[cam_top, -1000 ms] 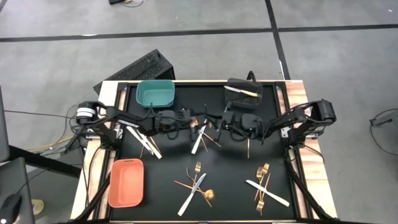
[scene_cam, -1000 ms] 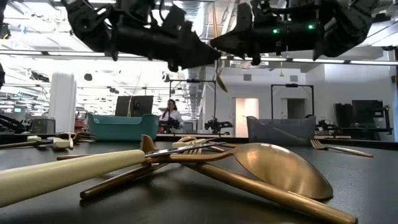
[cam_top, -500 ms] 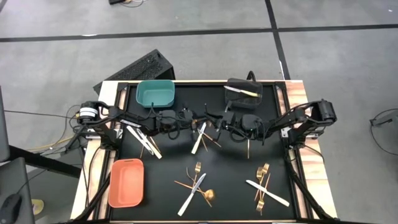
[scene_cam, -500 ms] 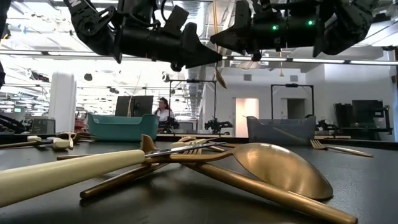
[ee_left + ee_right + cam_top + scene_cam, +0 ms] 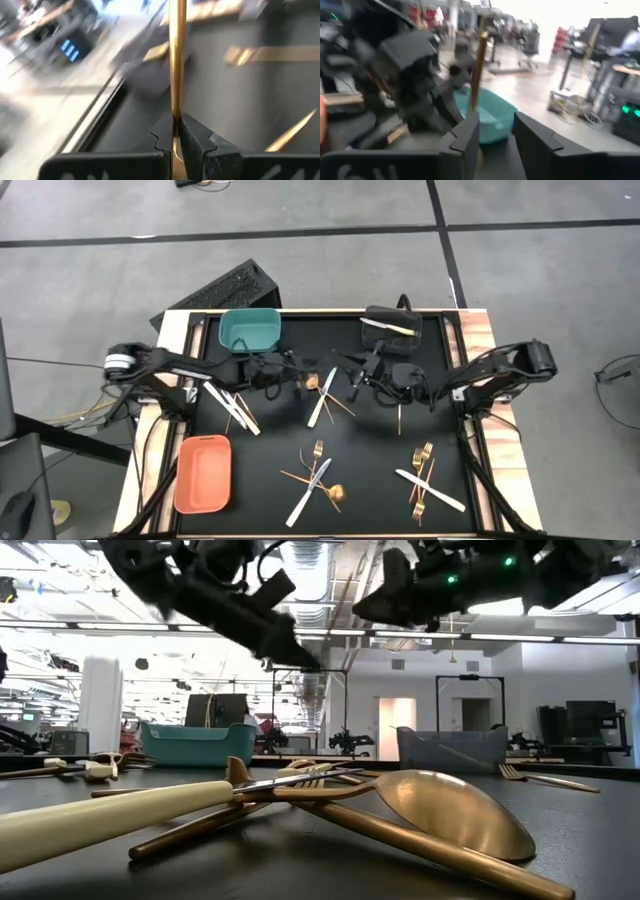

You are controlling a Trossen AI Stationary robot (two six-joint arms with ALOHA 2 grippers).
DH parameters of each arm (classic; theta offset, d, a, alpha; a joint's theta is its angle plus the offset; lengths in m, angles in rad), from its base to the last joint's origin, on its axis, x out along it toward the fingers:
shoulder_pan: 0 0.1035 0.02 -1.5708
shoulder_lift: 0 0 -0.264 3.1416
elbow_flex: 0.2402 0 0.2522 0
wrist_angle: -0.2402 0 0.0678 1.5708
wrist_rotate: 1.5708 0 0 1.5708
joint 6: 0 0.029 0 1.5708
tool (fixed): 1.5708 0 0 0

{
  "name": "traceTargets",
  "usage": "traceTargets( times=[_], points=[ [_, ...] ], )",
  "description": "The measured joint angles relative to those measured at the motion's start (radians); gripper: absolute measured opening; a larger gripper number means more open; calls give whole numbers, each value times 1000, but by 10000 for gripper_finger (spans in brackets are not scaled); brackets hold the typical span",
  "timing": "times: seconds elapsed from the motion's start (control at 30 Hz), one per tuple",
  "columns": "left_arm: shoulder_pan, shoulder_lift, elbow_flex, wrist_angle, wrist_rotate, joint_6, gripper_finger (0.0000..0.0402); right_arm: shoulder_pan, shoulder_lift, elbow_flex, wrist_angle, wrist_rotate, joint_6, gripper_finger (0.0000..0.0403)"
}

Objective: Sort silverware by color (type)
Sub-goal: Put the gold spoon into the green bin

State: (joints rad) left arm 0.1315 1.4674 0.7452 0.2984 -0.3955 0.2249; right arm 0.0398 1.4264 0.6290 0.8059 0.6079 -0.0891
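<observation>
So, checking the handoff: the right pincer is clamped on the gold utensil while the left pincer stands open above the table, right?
Other way round. The left wrist view shows the left pincer clamped on the gold utensil; the right pincer stands open above the table.

**Colours on the table**

Table surface (image 5: 380, 465): matte black, with pale wood side rails (image 5: 484, 330). Teal bin (image 5: 249, 329) at the far edge; orange bin (image 5: 203, 473) at the near left corner; black bin (image 5: 392, 325) far right, holding a yellow-handled piece (image 5: 388, 327). Silverware: gold forks (image 5: 421, 463); a copper spoon (image 5: 455, 810) close in the low view; white-handled knives (image 5: 430, 490). Gold utensil (image 5: 177, 60) between dark fingers (image 5: 197, 142). Floor (image 5: 100, 260): grey, black lines.
</observation>
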Motion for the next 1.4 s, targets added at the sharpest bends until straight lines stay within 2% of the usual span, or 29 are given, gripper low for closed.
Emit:
traceTargets(
  times=[0.1,0.2,0.3,0.4,0.53,0.63,0.83,0.9,1.2,1.4],
  points=[
    [23,-147,1,-277,-118,2,3,-5,-57,0,-141,24,69,168],
    [73,-269,38,-583,-184,1,2,-19,-85,0,-231,27,135,172],
    [150,-324,77,-839,-278,6,2,-33,-80,-11,-245,27,174,170],
    [256,-324,101,-991,-323,54,2,-43,-64,-15,-235,26,200,167],
    [379,-286,108,-1021,-324,160,2,-47,-63,-16,-235,23,225,166],
    [446,-239,108,-1019,-332,301,4,-31,-63,-16,-239,23,224,166],
    [531,-104,108,-995,-500,495,5,-13,-66,-16,-248,21,224,165],
    [543,-62,110,-986,-522,534,5,-13,-66,-16,-248,21,224,165],
    [546,84,205,-990,-517,517,9,-12,-66,-16,-303,21,273,166],
    [542,107,268,-1043,-457,502,55,12,-66,-16,-335,21,294,171]
  ],
)
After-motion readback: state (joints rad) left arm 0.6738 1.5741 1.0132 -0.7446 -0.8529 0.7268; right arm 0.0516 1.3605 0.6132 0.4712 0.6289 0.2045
